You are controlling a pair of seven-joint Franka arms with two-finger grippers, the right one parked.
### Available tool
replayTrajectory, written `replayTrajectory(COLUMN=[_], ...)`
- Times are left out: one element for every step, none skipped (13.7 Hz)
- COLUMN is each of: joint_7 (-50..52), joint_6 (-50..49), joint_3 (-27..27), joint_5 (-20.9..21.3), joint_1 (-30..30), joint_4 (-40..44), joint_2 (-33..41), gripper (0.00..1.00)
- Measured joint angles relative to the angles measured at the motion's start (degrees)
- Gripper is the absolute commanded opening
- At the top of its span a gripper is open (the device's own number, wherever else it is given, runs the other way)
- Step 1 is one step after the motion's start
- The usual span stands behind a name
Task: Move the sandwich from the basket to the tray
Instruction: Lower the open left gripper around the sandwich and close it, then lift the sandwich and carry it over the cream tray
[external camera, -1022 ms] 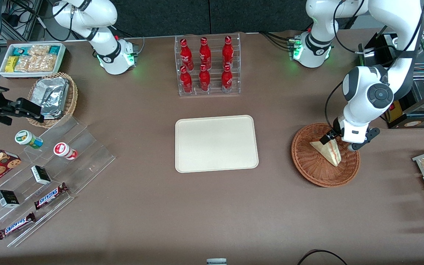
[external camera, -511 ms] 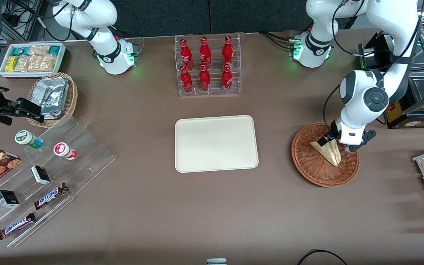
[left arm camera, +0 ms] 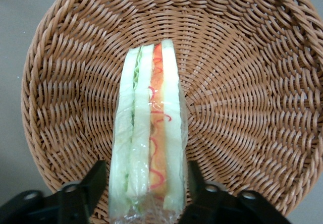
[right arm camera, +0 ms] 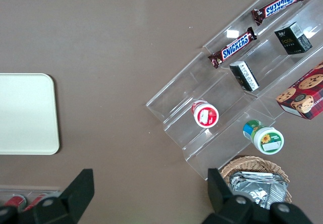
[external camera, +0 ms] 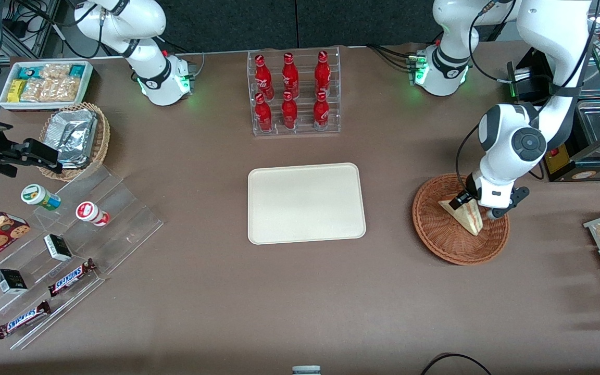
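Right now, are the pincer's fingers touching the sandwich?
Cannot tell. In the left wrist view the pincer straddles the sandwich in the basket, fingers flanking its wrap, neither contact nor gap plain.

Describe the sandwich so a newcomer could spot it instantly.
Find the large reddish-brown wicker basket toward the working arm's end of the table. The sandwich lies in it, the open end effector straddling it. It is the only pale, clear-wrapped bread wedge with red and green filling stripes.
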State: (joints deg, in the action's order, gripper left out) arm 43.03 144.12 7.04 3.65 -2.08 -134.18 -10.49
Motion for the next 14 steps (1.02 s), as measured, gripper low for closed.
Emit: replayTrajectory(joint_7=[0.07,0.10,0.12,0.13,0.13,0.14,0.14,0.14,0.13,0.13,0.17,0.74,1.79,2.82], joint_6=[0.09,0.14,0.15,0.16,-0.12,-1.40,-4.58,-9.00,-14.29,-20.10,-25.73,-30.66,-34.58,-37.23], joint_3=[0.00,0.00,0.00,0.00,0.00,0.02,0.11,0.29,0.62,1.23,2.10,2.98,3.71,4.10], joint_5=[0.00,0.00,0.00,0.00,0.00,0.00,0.04,0.09,0.15,0.20,0.23,0.24,0.24,0.24], joint_1=[0.00,0.00,0.00,0.00,0.00,0.00,0.02,0.06,0.17,0.46,1.04,2.16,3.95,6.25], joint_4=[0.00,0.01,0.05,0.15,0.40,1.01,2.38,4.47,7.25,10.56,14.18,17.80,21.07,23.66], joint_2=[0.00,0.01,0.02,0.06,0.22,0.52,0.99,1.61,2.32,2.97,3.54,3.90,4.01,3.98], gripper=[0.20,0.20,0.20,0.20,0.20,0.20,0.20,0.20,0.20,0.20,0.20,0.20,0.20,0.20])
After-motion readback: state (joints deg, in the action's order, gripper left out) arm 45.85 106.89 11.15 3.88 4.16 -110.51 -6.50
